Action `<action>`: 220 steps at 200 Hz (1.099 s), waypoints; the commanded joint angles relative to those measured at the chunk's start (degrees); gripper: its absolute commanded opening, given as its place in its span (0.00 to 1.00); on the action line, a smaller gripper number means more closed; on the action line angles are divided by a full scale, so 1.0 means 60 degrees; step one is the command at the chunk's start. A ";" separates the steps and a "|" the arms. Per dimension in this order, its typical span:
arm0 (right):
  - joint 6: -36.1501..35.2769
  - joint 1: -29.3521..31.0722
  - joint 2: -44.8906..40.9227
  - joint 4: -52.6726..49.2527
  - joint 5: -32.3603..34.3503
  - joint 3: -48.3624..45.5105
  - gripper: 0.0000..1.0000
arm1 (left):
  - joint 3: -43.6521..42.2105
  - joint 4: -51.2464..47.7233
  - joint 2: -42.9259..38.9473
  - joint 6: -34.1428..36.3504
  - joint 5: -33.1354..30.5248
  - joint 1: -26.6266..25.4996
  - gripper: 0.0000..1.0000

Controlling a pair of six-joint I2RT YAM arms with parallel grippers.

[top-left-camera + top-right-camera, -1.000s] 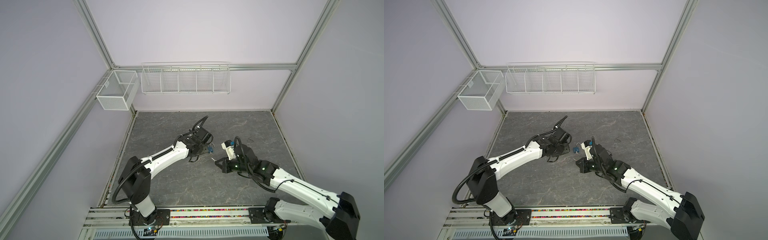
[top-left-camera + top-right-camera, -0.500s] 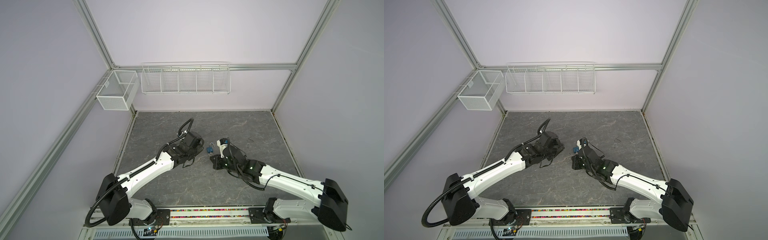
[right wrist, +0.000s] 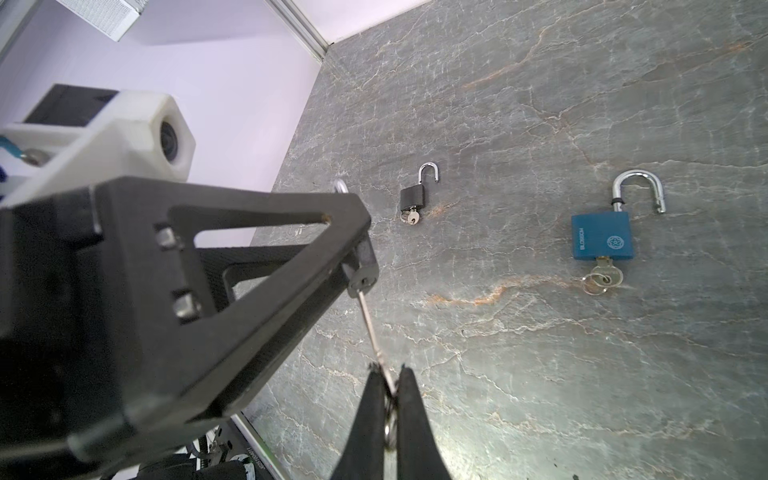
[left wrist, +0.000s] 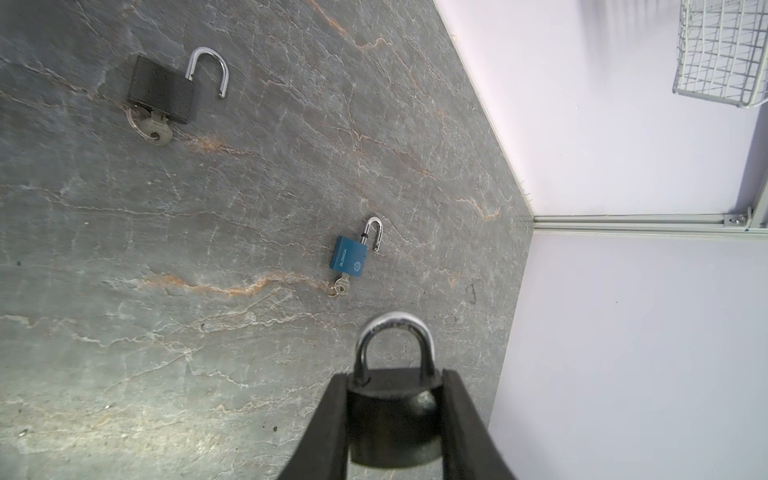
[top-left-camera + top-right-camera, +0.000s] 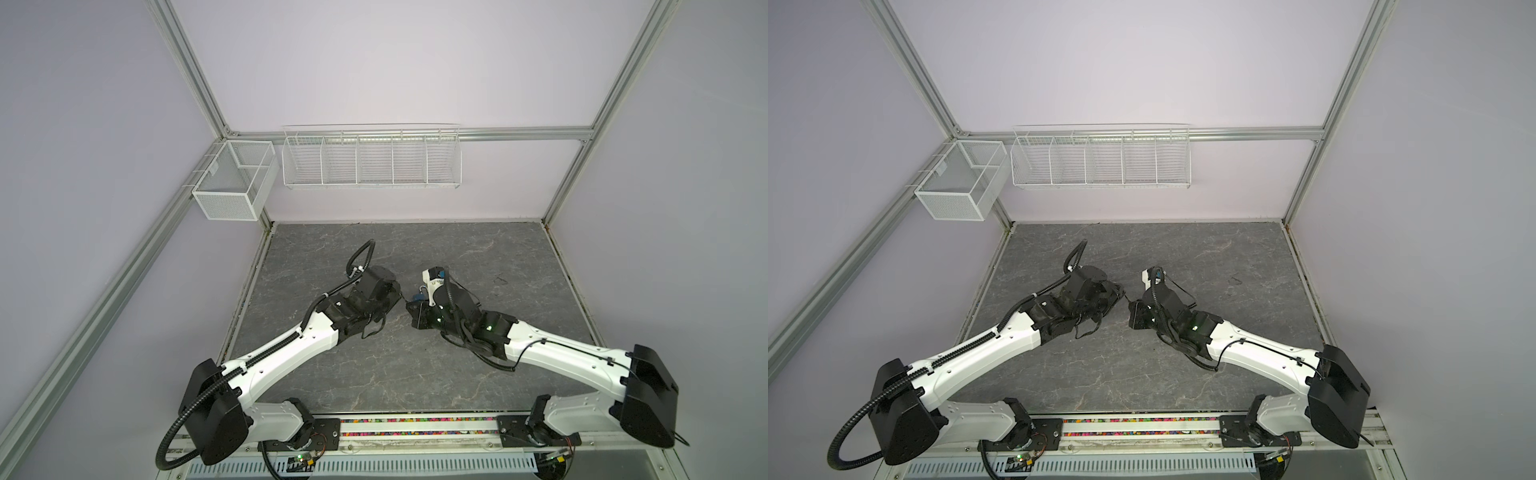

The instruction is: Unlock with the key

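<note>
Two hands are set tip to tip over the table (image 3: pixel 540 395). The key (image 3: pixel 370 324) is pinched in the right hand (image 3: pixel 390 376), its blade lined up at the keyhole (image 3: pixel 362 283); entry cannot be judged. The shut padlock (image 4: pixel 395 419) is clamped in the left hand (image 4: pixel 395 380), steadied for insertion. Beyond, a blue padlock (image 3: pixel 602 237) and a black padlock (image 3: pixel 412 199) are seen lying open, keys inserted.
</note>
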 commanded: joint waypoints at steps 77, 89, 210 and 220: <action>0.0225 0.0045 0.0590 0.0134 -0.0118 0.0434 0.06 | -0.0456 0.0895 -0.0281 -0.0327 0.0123 0.0164 0.00; 0.0224 0.0044 0.0643 -0.0051 -0.0017 0.0520 0.07 | -0.0470 0.0937 -0.0281 -0.0327 0.0140 0.0168 0.00; 0.0413 -0.0210 0.0481 -0.0389 0.0203 0.0737 0.06 | -0.0589 0.1126 -0.0165 -0.0371 0.0377 0.0177 0.00; 0.0421 -0.0228 0.0479 -0.0450 0.0192 0.0790 0.07 | -0.0587 0.1124 -0.0163 -0.0371 0.0383 0.0186 0.00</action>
